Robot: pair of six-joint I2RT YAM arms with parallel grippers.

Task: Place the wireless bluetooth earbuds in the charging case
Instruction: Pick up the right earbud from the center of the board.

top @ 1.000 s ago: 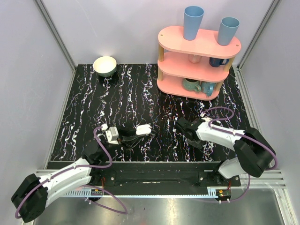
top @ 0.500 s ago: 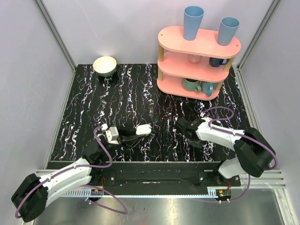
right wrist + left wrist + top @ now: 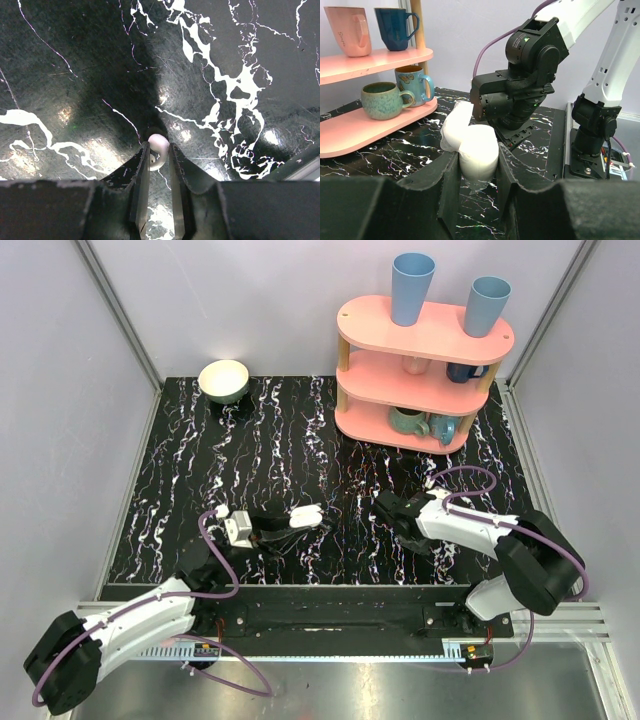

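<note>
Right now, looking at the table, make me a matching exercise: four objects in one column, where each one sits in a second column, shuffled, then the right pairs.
Objects
1. charging case
2. earbud
3. bowl
4. blue cups

Places
A. on top of the pink shelf
B. between the right fingers
C. back left corner of the table
D. clamped between the left fingers

Pairs: 1-D, 2-B, 3-C, 4-A
</note>
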